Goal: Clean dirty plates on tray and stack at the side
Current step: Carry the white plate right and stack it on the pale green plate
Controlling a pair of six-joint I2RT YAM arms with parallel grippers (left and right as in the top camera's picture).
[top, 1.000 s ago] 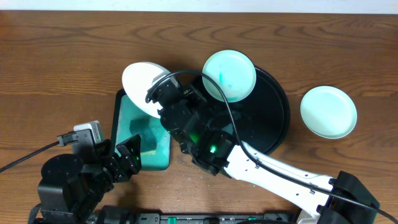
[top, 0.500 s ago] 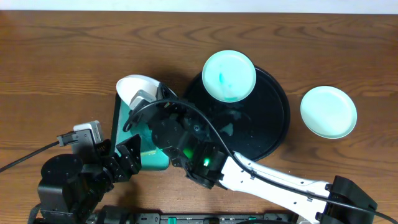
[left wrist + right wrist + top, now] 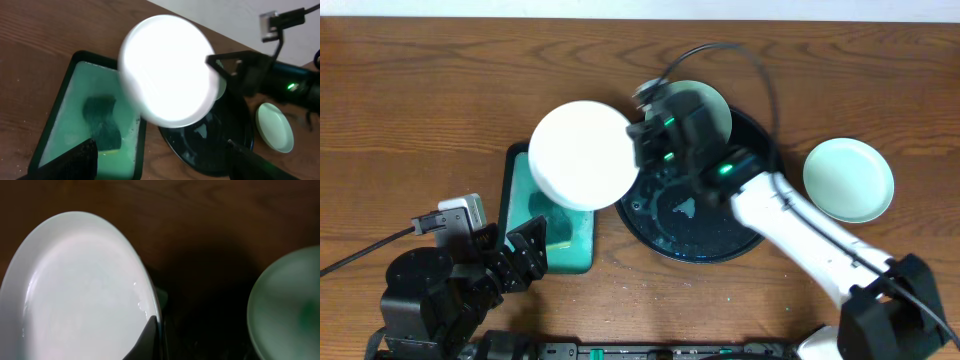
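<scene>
My right gripper (image 3: 640, 150) is shut on the rim of the white plate (image 3: 582, 153) and holds it level above the teal basin and the left edge of the black tray (image 3: 692, 232). The plate looks clean and wet in the right wrist view (image 3: 80, 290), where one finger (image 3: 150, 336) lies on its rim. One mint plate (image 3: 712, 100) with teal smears lies at the tray's far side, partly hidden by my arm. The other mint plate (image 3: 848, 179) lies on the table to the right. My left gripper (image 3: 525, 255) is open and empty near the basin's front.
The teal rectangular basin (image 3: 516, 205) holds pale green water and a dark sponge (image 3: 102, 122). The tray (image 3: 210, 145) is wet with droplets. My right arm crosses the tray diagonally. A cable loops over the tray's far side.
My right gripper lowered the white plate over the basin, turned it from tilted to level, and the arm swung from the front of the tray to its far side.
</scene>
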